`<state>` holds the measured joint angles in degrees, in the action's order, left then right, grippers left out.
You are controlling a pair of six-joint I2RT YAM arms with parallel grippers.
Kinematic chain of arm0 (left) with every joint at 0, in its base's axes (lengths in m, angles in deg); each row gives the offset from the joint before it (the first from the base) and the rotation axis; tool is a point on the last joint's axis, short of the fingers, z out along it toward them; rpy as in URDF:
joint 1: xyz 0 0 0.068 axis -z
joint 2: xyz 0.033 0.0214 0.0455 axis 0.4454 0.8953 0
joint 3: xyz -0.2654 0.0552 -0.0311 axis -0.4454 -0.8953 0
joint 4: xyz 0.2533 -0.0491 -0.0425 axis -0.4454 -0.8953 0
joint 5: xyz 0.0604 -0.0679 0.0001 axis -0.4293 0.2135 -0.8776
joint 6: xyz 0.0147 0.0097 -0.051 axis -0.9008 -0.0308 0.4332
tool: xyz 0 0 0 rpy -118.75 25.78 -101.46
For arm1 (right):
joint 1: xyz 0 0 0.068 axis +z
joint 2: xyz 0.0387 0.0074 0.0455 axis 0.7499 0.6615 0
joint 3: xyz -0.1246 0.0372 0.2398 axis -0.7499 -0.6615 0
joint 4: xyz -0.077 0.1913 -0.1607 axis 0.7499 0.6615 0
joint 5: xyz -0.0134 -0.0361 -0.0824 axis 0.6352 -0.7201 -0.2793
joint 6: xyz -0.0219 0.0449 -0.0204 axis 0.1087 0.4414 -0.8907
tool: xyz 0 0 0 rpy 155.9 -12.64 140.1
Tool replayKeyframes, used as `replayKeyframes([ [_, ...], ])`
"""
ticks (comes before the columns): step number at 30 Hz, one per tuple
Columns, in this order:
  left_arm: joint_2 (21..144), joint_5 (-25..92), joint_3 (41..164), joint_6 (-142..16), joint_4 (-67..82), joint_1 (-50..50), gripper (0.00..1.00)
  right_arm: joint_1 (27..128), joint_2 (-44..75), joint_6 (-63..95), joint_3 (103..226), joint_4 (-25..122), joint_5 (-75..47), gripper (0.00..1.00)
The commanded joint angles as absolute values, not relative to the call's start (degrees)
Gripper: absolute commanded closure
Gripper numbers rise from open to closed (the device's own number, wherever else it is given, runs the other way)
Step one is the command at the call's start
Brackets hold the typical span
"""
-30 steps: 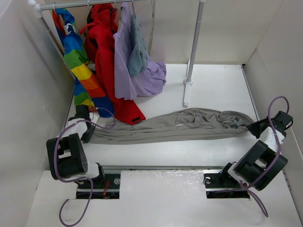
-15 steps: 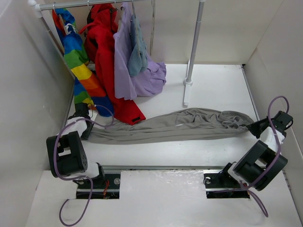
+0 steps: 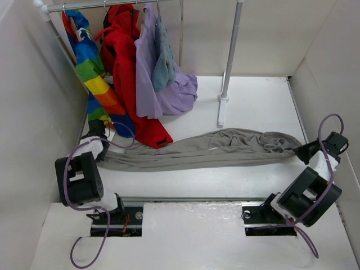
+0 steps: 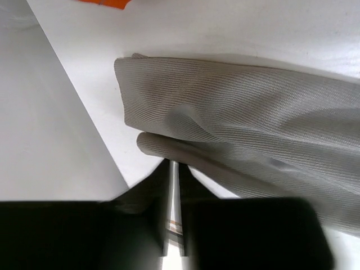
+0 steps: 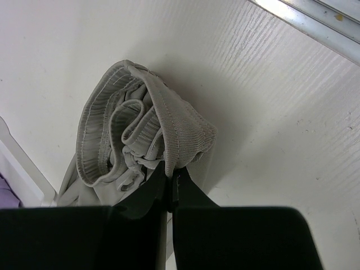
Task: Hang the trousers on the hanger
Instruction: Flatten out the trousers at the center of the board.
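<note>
Two ends, one garment: the trousers lie stretched lengthwise across the table, gathered waist to the right, cuffs to the left, one end at each arm.

Handling (our judgement): soft, light and limp. We expect the middle to sag once both ends lift, and the cloth to slide easily on the smooth tabletop and off a thin rod. Not fragile. Best holds are the thick elasticated waistband and the hemmed cuffs, where the fabric is doubled and gives the jaws some bite.

Appearance: plain taupe with a fine rib. In the left wrist view the legs lie one over the other with a shallow crease. In the right wrist view the waistband bunches into loose curls.

Left gripper: jaws drawn almost together at the hem of the nearer cuff. We read this as no hold on the trousers yet, the cuff just beyond the tips.

Right gripper: closed tight on a fold of the waistband, which stands up slightly from the table.

Surroundings: red coat, lilac garment and a rainbow-striped piece hang from the rail at the far left. An upright pale pole stands beyond the trousers. We cannot make out a free hanger.
</note>
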<state>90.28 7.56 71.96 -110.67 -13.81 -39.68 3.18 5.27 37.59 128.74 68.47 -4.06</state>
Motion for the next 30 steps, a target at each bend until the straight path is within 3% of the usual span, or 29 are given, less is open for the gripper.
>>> replayKeyframes([
  [1, 90.1, 7.6, 73.7, -110.7, -13.6, -39.9, 1.0, 2.6, 4.7, 36.9, 131.4, 66.5, -3.3, 1.0],
  [12, 85.1, 8.9, 74.8, -112.3, -14.7, -39.9, 1.0, 2.6, 4.7, 36.4, 131.4, 66.0, -3.3, 1.0],
  [13, 85.1, 8.9, 74.8, -112.8, -15.5, -39.9, 0.97, 2.6, 4.7, 36.4, 131.4, 66.0, -3.3, 1.0],
  [14, 86.1, 8.9, 75.3, -112.8, -16.2, -39.9, 0.79, 2.6, 5.2, 36.4, 131.4, 66.0, -3.3, 1.0],
  [17, 88.5, 7.3, 75.3, -112.8, -17.3, -39.9, 0.68, 2.6, 5.2, 36.4, 131.4, 66.0, -2.8, 1.0],
  [30, 93.2, 10.1, 76.5, -113.4, -19.9, -39.9, 0.68, 2.6, 5.2, 36.4, 131.4, 66.0, -2.8, 1.0],
])
